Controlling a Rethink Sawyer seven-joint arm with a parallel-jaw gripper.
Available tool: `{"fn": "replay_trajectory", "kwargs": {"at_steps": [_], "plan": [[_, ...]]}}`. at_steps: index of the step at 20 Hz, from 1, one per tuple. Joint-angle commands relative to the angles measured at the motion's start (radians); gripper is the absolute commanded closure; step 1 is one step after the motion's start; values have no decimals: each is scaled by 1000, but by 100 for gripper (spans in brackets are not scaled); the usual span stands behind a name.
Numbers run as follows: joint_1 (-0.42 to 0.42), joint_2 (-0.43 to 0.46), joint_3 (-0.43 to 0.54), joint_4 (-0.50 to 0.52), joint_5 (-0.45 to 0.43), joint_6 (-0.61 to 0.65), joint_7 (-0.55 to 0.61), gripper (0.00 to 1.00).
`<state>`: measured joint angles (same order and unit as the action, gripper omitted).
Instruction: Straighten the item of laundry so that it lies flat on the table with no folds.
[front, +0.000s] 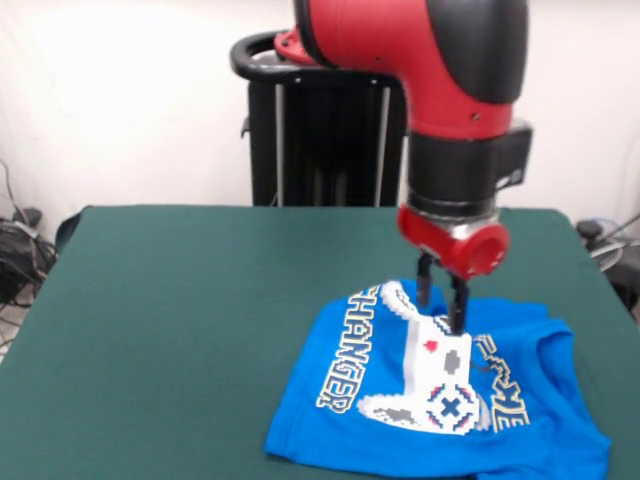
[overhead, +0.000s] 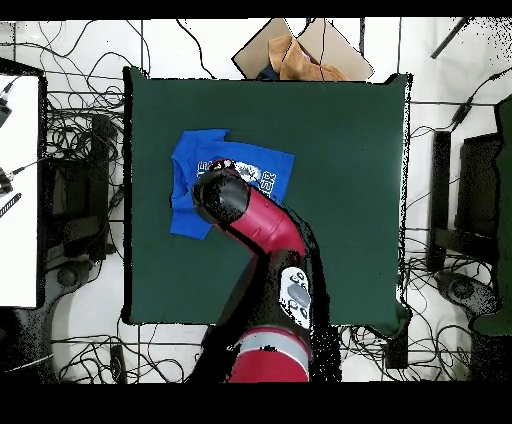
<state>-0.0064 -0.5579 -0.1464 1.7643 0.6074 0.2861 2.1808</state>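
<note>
Green felt table (front: 180, 300) | white wall behind | fingers (front: 442, 300) slightly apart, tips above blue shirt (front: 340, 420)

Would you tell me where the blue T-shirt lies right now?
In the front view, the T-shirt lies at the table's near right, directly under the claw.

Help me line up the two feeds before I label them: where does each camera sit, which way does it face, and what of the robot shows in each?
Front view: across the table from the robot, facing its pedestal; shows the red arm coming down and the hand, slightly parted, over the blue T-shirt.
Overhead view: above the table, looking straight down, robot's base at the bottom; the arm hides the hand and part of the T-shirt.
Both share the table, T-shirt and arm, turned half round between them.
</note>
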Motion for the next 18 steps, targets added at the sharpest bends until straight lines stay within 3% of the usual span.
{"fn": "replay_trajectory", "kwargs": {"at_steps": [1, 4, 6, 8, 12, 16, 18], "plan": [[1, 218, -70, -32, -163, -141, 34, 0], [-13, 259, -86, -49, -212, -156, 33, 0], [-60, 263, -41, -34, -242, -144, 23, 0], [-105, 254, 5, -4, -256, -93, 22, 0], [-119, 185, -1, 78, -300, -27, 42, 0], [-195, 152, 35, 174, -388, -193, 61, 0], [-198, 182, -4, 144, -454, -294, 63, 0]]}}
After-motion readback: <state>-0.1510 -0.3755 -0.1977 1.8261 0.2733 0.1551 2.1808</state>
